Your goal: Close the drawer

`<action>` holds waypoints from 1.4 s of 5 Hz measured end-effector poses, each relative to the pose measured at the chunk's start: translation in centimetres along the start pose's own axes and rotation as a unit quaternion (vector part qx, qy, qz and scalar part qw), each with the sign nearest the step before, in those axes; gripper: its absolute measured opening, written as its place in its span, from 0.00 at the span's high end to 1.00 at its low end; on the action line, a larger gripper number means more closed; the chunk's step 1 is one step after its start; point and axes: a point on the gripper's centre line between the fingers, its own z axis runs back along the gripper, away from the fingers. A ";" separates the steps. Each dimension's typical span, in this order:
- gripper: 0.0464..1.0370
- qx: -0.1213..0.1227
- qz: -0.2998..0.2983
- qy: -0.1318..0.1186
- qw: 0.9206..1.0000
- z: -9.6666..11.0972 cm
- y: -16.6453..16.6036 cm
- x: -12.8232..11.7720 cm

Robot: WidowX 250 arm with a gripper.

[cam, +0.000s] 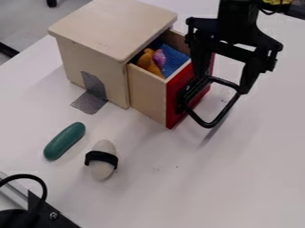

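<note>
Gripper fingers are spread at the black loop handle. Open drawer is set between handle and wooden cabinet; cabinetward push is needed.

Red-fronted wooden drawer, open, jutting from wooden cabinet.

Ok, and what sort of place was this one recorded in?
Probably a robotics lab or workshop: a black robot gripper hangs over a plain white table, beside a small wooden box with a red-fronted drawer, held down with grey tape.
</note>
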 end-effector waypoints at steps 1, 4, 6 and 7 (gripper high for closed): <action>0.04 0.004 -0.001 0.014 1.000 -0.8 0.1 -0.3; 0.04 0.014 -0.013 0.048 0.999 -9.4 -0.9 2.2; 0.38 0.029 -0.035 0.034 0.998 -10.8 -1.5 3.1; 0.65 0.036 -0.037 0.028 0.998 -10.8 -1.4 3.3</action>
